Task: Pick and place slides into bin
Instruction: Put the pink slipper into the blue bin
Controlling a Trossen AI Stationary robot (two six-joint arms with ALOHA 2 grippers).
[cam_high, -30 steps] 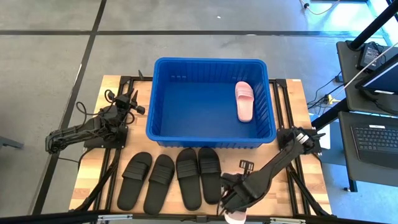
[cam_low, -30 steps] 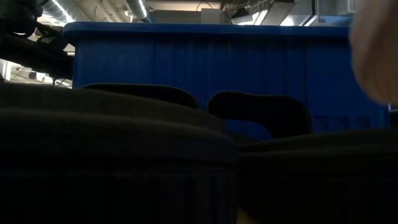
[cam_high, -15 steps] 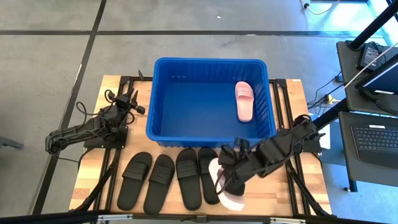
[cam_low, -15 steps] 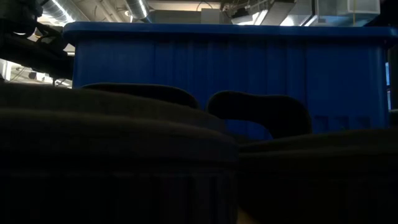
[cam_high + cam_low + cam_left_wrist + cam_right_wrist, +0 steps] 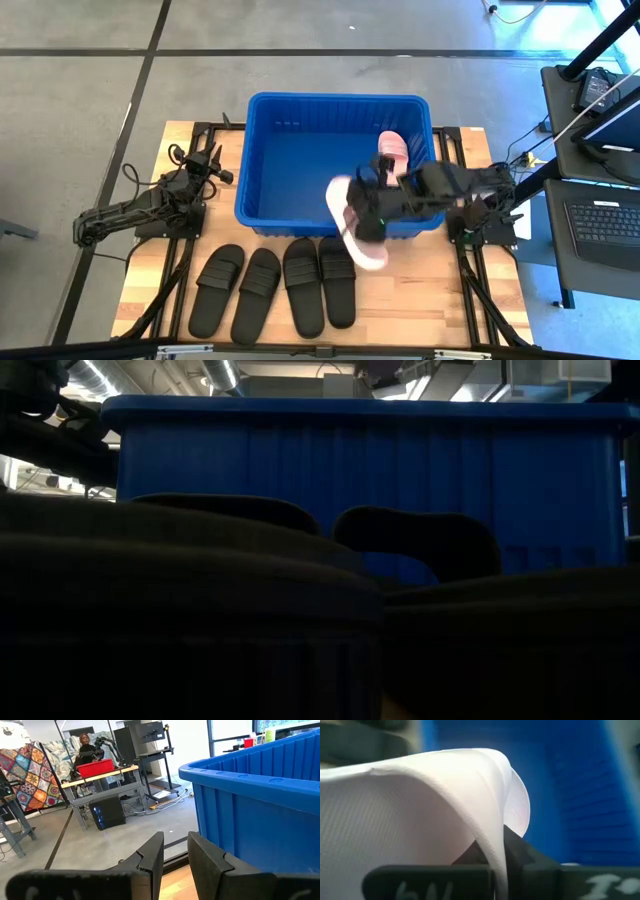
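Observation:
The blue bin (image 5: 300,170) stands at the table's middle far side, with one pale pink slide (image 5: 392,160) lying on its floor at the right. My right gripper (image 5: 368,215) is shut on a second pale pink slide (image 5: 355,235), held over the bin's near rim. Several black slides (image 5: 303,285) lie side by side, soles down, on the table in front of the bin; in the low view they (image 5: 420,540) fill the foreground. My left gripper (image 5: 175,852) waits level at the bin's left, fingers slightly apart with nothing between them. My right gripper pinches the pink slide's strap by its thin edge (image 5: 494,837) between the two fingers. The fingers slant down from the table's right side. The slide hangs tilted and lifted clear, one end over the bin and the other (image 5: 372,260) over the table.
Metal frame rails (image 5: 470,290) run along the wooden table's right and left sides. A side table with a laptop (image 5: 605,220) stands off to the right. Bare bin floor (image 5: 300,160) lies left of the pink slide.
My right gripper has risen and gone from the table's near edge toward the bin, tipping and rolling on the way. The pink slide came off the table with it and now hangs clear at the bin's near rim.

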